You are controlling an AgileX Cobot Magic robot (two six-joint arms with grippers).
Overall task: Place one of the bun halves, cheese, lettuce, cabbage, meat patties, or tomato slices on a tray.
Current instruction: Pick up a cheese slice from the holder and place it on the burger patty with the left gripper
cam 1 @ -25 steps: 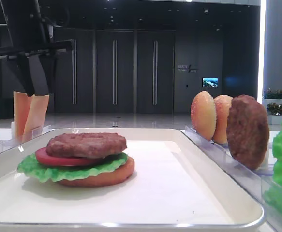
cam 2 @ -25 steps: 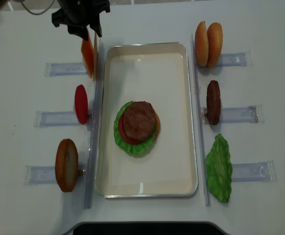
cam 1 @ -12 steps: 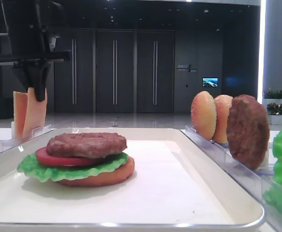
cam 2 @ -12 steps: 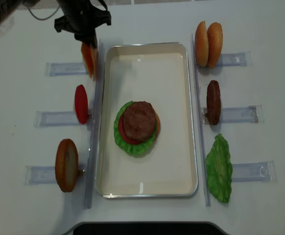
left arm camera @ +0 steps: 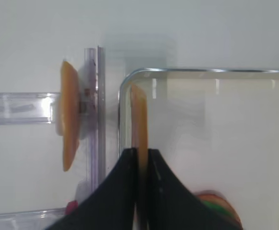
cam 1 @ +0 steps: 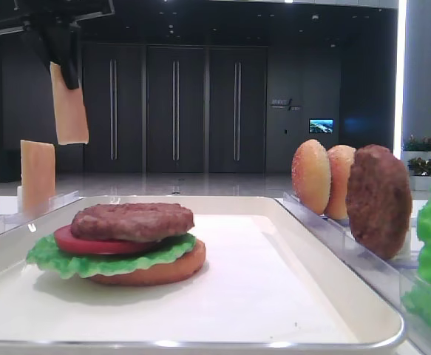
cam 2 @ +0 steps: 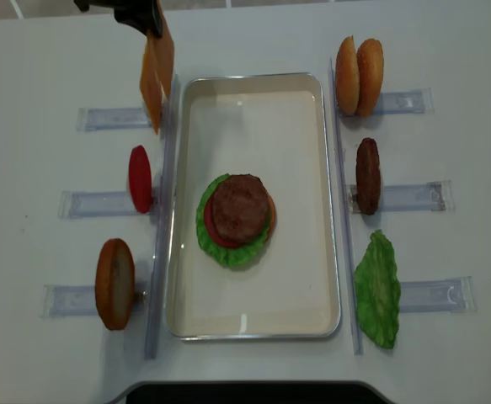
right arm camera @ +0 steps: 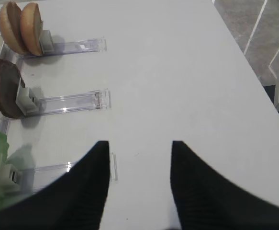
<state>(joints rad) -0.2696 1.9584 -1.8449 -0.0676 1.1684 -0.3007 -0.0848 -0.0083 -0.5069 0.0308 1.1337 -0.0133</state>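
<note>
- Cheese hangs edge-down in the air, pinched by its top edge between the closed jaws of the left gripper, up above the far left corner of the tray.
- In the left wrist view the slice shows as a thin orange line running out from between the black fingers, with its lower edge over the tray's corner rim.
- A second cheese slice stands upright in its clear rack, just left of the tray and apart from the lifted one.
- On the tray sits a half-built burger near the middle: bun bottom, lettuce, tomato slice and patty on top.
- The step in hand, as I judge it, is carrying the slice across to the stack and laying it flat on the patty.
- To do that well, the grip should stay firm while the wrist turns the slice from hanging to level, and the jaws should part only once the slice sits low and centred over the patty; a thin slice let go high or tilted would likely slide off.
- The right gripper waits with its jaws apart and nothing between them, over the bare table to the right of the tray, beside the racks of bun halves and the spare patty.
</note>
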